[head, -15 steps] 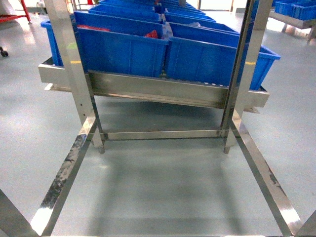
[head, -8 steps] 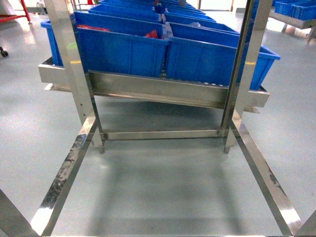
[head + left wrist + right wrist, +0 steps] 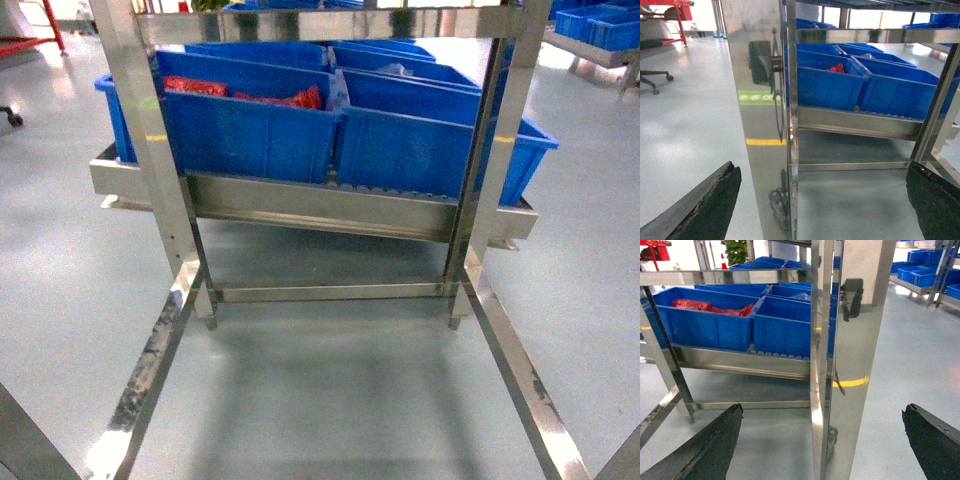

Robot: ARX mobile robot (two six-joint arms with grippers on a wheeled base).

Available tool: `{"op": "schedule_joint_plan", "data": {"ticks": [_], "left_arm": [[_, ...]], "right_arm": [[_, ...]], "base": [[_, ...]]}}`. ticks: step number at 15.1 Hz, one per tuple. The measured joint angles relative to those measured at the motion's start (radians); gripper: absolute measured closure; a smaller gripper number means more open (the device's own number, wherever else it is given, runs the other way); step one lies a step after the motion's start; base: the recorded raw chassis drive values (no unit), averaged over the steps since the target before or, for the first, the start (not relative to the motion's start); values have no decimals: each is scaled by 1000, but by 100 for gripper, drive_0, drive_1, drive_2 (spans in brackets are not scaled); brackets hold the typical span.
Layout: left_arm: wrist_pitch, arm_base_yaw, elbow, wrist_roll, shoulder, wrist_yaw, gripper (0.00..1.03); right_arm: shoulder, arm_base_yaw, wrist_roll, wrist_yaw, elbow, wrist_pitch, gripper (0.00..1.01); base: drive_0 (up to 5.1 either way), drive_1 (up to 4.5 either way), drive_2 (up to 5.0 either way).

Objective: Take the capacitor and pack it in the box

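With both grippers, left [image 3: 822,205] and right [image 3: 822,442], spread wide and empty before the steel rack [image 3: 320,215], the robot looks mid-approach; no capacitor or box shows, so looking higher for them comes next.

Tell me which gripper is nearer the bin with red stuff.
Left, probably: left gripper has the bin just ahead-right; right gripper has it far to its left.

left tool [image 3: 822,200] agape, right tool [image 3: 822,440] agape
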Motion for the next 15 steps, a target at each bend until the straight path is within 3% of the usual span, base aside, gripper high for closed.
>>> {"op": "schedule_joint_plan", "data": {"ticks": [15], "left_arm": [[1, 0, 0, 0, 0, 2, 5]], "right_arm": [[0, 0, -2, 2, 0, 2, 3]], "base": [[0, 0, 0]]}}
